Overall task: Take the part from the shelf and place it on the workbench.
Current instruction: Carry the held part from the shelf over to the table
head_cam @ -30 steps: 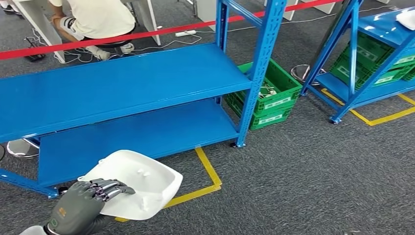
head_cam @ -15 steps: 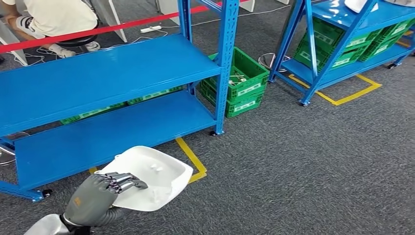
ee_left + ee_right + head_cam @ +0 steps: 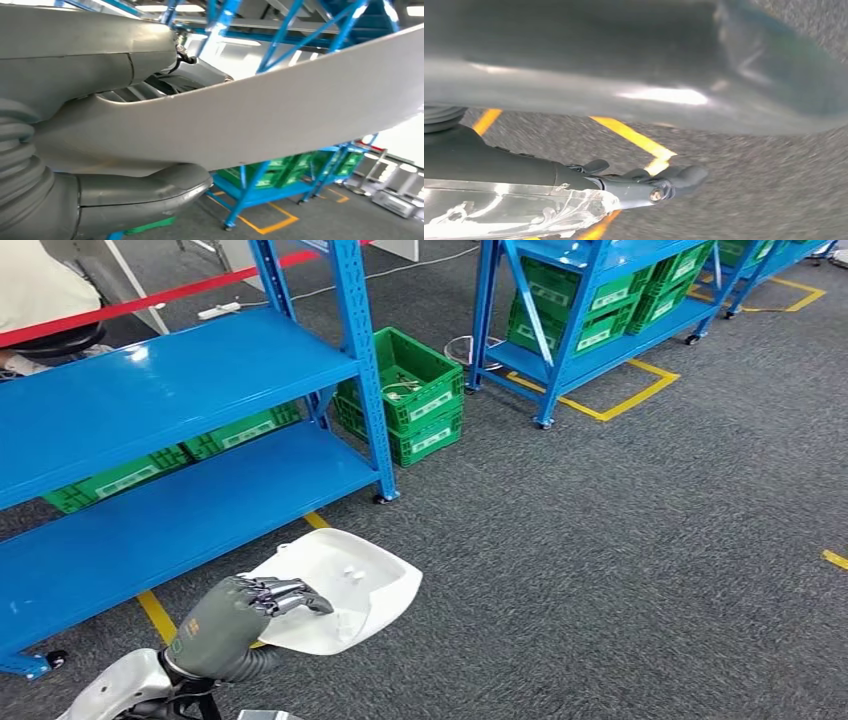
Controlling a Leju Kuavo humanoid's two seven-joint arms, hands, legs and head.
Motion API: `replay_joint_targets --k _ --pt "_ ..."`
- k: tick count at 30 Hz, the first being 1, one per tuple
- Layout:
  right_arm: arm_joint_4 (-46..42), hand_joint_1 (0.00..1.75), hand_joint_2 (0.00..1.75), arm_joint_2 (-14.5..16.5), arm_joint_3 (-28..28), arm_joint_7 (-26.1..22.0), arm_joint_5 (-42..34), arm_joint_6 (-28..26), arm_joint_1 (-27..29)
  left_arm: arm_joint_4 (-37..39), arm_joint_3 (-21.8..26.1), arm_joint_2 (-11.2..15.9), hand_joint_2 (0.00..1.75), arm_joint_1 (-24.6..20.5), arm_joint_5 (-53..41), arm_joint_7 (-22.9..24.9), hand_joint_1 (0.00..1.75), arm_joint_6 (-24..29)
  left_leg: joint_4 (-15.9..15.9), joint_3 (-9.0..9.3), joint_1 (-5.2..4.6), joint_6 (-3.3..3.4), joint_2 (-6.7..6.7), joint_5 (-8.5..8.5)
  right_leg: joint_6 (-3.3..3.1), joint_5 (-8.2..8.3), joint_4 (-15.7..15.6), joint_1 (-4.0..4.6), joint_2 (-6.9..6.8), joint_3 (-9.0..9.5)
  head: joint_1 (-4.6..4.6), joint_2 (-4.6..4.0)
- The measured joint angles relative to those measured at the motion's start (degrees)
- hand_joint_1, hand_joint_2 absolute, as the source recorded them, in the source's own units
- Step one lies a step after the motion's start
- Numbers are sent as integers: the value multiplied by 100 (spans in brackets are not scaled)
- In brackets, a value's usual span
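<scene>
Speckled carpet (image 3: pixel 620 540); left hand (image 3: pixel 225 625) grips smooth part (image 3: pixel 345 585).

Yellow floor tape (image 3: pixel 636 140) on grey carpet (image 3: pixel 764 185)

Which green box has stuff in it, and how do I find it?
Start at the near blue shelf and follow it to its front post. Right beside that post, green crates are stacked on the grey carpet. Pick the top crate: it is open and holds pale bits, while the other green crates sit tucked under shelves.
</scene>
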Motion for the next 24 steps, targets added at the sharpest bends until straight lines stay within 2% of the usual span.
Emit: replay_joint_targets --k 1,2,3,4,5,6,7,8,9,10,11,12,13,15,16,17,18,19,20,21,22,23,24 --pt "5 0 0 91 -68 3 8 7 9 11 -1 -1 175 -8 11 -7 175 -13 76 -35 12 -41 -103 -129 -68 52 6 1 42 -65 -4 0" --pt "9 0 0 171 -130 -5 9 14 12 24 -2 0 175 -12 20 -11 175 -21 260 -95 17 -70 -247 -364 -127 120 2 0 84 -134 -10 0" --pt "10 0 0 242 -189 -16 10 21 10 37 -2 1 175 -14 27 -15 175 -25 558 -181 18 -84 -405 -678 -168 192 4 5 132 -208 -16 0" --pt "13 0 0 302 -241 -23 11 26 7 50 -2 3 175 -14 32 -18 175 -27 948 -282 12 -77 -511 -990 -193 272 10 17 189 -294 -21 0" --pt "15 0 0 353 -286 -29 14 28 8 63 -2 4 175 -15 34 -20 175 -27 1325 -361 6 -60 -556 -1198 -205 350 19 32 251 -384 -24 0" --pt "19 0 0 397 -322 -31 15 30 12 75 -3 4 175 -16 35 -21 175 -27 1586 -385 -3 -37 -572 -1267 -210 427 32 47 315 -481 -24 0" --pt "26 0 0 437 -354 -32 15 32 15 86 -4 3 175 -17 36 -23 175 -27 1661 -320 -13 -10 -582 -1196 -212 502 49 59 382 -589 -24 0" --pt "32 0 0 469 -381 -32 15 33 17 96 -5 3 175 -21 36 -25 175 -27 1517 -155 -24 22 -599 -1026 -212 571 69 68 450 -691 -24 0" --pt "38 0 0 501 -403 -32 15 34 17 102 -5 3 175 -26 36 -27 175 -27 1188 99 -34 60 -657 -842 -208 637 91 74 514 -785 -25 0" --pt "42 0 0 527 -420 -33 16 34 17 107 -5 3 175 -36 36 -28 175 -27 753 393 -42 100 -767 -739 -197 699 116 82 576 -871 -24 0" --pt "44 0 0 545 -436 -35 17 34 18 109 -4 3 175 -48 36 -29 175 -27 330 653 -40 122 -874 -717 -181 759 137 88 631 -938 -23 0" --pt "45 0 0 559 -452 -38 20 34 23 112 -3 3 175 -57 37 -30 175 -28 35 822 -44 134 -962 -741 -158 822 145 90 679 -985 -19 0" --pt "48 0 0 571 -467 -42 22 34 32 115 -4 3 175 -67 37 -32 175 -28 -118 891 -52 138 -994 -780 -131 889 140 88 726 -1018 -19 0" --pt "56 0 0 592 -489 -47 26 34 65 125 -8 -2 175 -82 36 -34 175 -32 -137 821 -49 160 -886 -710 -70 995 115 84 793 -1074 -22 0" --pt "60 0 0 605 -496 -48 26 34 83 130 -10 -4 175 -90 36 -36 175 -36 -133 761 -38 195 -816 -655 -41 920 166 86 735 -1129 -16 0" --pt "62 0 0 612 -505 -48 26 34 94 136 -12 -7 175 -95 36 -36 175 -39 -136 693 -21 226 -740 -592 -11 729 314 88 628 -1206 -7 0" --pt "63 0 0 617 -514 -48 27 34 93 141 -13 -7 175 -99 36 -36 175 -43 -138 619 -11 247 -665 -530 20 427 594 78 480 -1298 -1 0" --pt "63 0 0 620 -522 -48 28 34 86 147 -14 -7 175 -98 36 -37 175 -45 -137 546 -11 258 -597 -468 58 96 983 61 356 -1395 10 0" --pt "65 0 0 624 -528 -48 29 34 77 151 -16 -7 175 -98 36 -37 175 -45 -133 471 -10 252 -522 -403 97 -148 1408 34 288 -1469 10 0" --pt "66 0 0 627 -530 -48 31 34 72 157 -19 -7 175 -98 36 -38 175 -45 -126 388 -9 242 -445 -336 134 -244 1769 1 257 -1498 11 0" --pt "68 0 0 632 -532 -46 38 36 73 162 -22 -7 175 -98 37 -38 175 -45 -115 302 -6 227 -372 -271 167 -186 1976 -34 245 -1456 11 0" --pt "67 0 0 637 -538 -41 55 38 78 165 -25 -7 175 -98 42 -39 175 -48 -101 216 -2 206 -304 -211 202 -28 1980 -70 230 -1320 11 0" --pt "60 0 0 646 -552 -29 88 44 86 167 -28 -7 175 -98 60 -43 175 -56 -82 134 4 176 -244 -158 239 137 1762 -107 192 -1069 10 0"
